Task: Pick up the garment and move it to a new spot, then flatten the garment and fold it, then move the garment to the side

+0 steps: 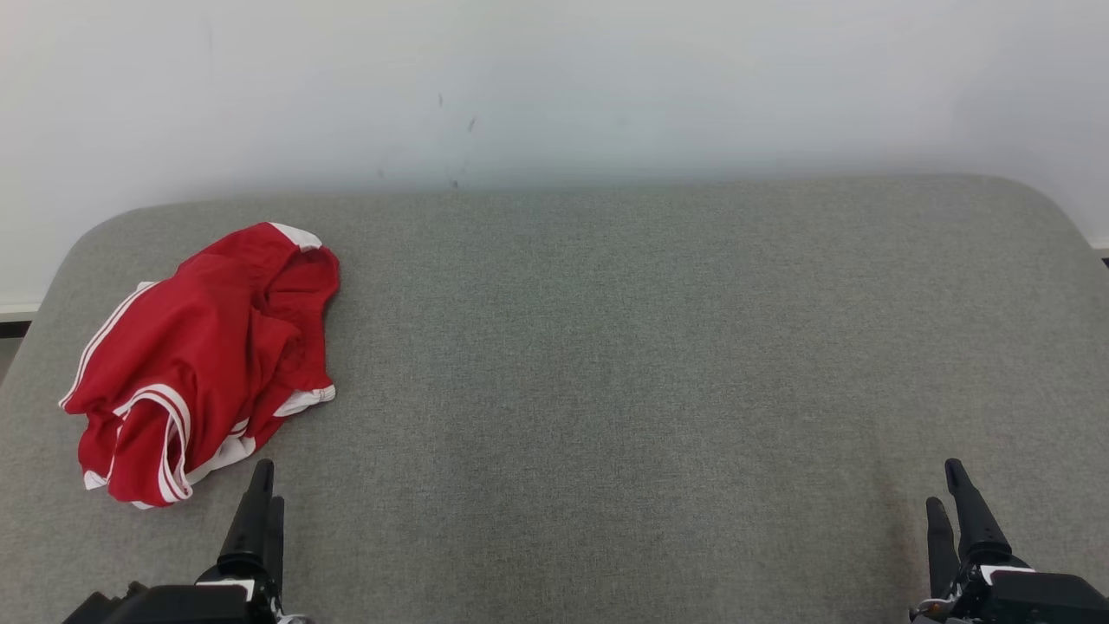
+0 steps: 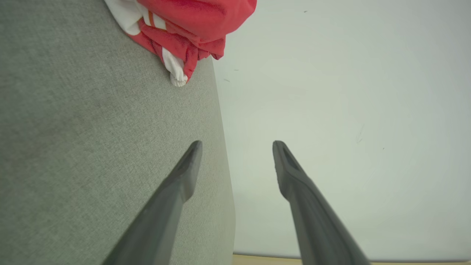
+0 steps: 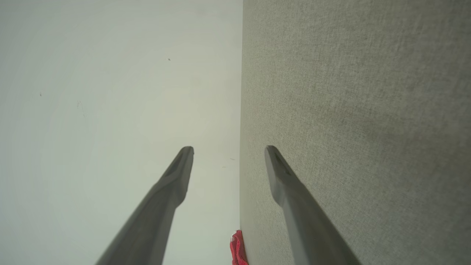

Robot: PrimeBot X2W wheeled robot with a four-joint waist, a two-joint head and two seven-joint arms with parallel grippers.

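one garment (image 1: 204,360) at the left end of the one grey table (image 1: 650,347); one left gripper (image 1: 267,485), one right gripper (image 1: 943,484) at its near edge.

Head camera looked forward and down from above the near edge of the grey counter (image 1: 658,347), out to the white wall (image 1: 606,78). Both wrist cameras sat low over the counter, rolled sideways, facing that wall. All three views shared the red garment (image 1: 204,355).

The right claw (image 3: 229,148) stands spread apart. A grey surface (image 3: 349,110) lies to its right. A scrap of red garment (image 3: 237,250) shows low between the fingers.
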